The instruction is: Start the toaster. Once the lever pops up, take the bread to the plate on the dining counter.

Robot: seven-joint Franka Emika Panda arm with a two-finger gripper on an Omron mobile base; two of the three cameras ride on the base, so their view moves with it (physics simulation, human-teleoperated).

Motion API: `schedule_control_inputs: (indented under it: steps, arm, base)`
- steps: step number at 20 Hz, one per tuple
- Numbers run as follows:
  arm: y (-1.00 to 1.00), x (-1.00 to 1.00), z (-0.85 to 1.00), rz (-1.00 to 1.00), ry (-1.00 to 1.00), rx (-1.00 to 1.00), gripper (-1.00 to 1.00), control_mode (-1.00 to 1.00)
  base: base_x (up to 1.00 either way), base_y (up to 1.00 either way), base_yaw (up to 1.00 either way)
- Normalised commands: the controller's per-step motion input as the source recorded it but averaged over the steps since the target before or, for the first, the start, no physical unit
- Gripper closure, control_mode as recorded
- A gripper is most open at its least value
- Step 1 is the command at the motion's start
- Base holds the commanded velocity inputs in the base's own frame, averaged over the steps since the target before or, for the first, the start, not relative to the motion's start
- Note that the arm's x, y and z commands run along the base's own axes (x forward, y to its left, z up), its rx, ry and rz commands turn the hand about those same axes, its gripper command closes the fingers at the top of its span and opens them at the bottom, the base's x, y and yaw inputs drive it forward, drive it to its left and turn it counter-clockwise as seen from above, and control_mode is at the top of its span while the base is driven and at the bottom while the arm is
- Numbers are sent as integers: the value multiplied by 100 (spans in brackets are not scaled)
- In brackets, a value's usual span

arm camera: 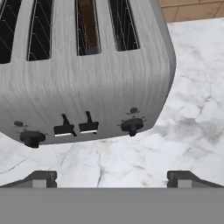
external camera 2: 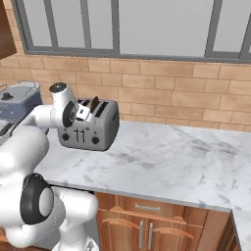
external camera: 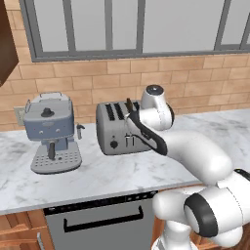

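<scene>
The grey four-slot toaster (external camera: 119, 131) (external camera 2: 93, 128) (arm camera: 87, 83) stands on the marble worktop against the brick wall. A dark brown slice of bread (external camera: 129, 104) (external camera 2: 94, 104) (arm camera: 89, 24) sticks up from one of its right-hand slots. On the toaster's front are two small levers (arm camera: 76, 128) between two black knobs (arm camera: 131, 126). My gripper (arm camera: 112, 179) (external camera 2: 82, 114) hovers just in front of and above the toaster's front face, open, with nothing between its fingertips (arm camera: 41, 178). The plate and the dining counter are out of view.
A blue-grey espresso machine (external camera: 51, 132) (external camera 2: 13, 100) stands left of the toaster. The marble worktop (external camera 2: 166, 157) stretches bare to the right. A dishwasher front (external camera: 102, 222) and wooden cabinets (external camera 2: 147, 225) lie below the edge. A dark wall cabinet (external camera: 6, 44) hangs at upper left.
</scene>
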Motion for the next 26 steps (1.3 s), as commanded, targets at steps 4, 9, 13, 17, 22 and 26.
schedule_control_inputs:
  steps: [4,9,13,17,22,26]
  arm:
    - [0,12,-16,0,0,0,-100,-100]
    - [0,16,-12,0,0,0,-100,-100]
    - [0,19,-16,0,0,0,-100,-100]
    - [0,16,-19,0,0,0,-100,-100]
    - [-4,12,-12,0,0,2,-100,-100]
    - [-16,17,-4,0,0,3,-100,-100]
  base:
    - [0,0,0]
    - [0,0,0]
    - [0,0,0]
    - [0,0,0]
    - [0,0,0]
    - [0,0,0]
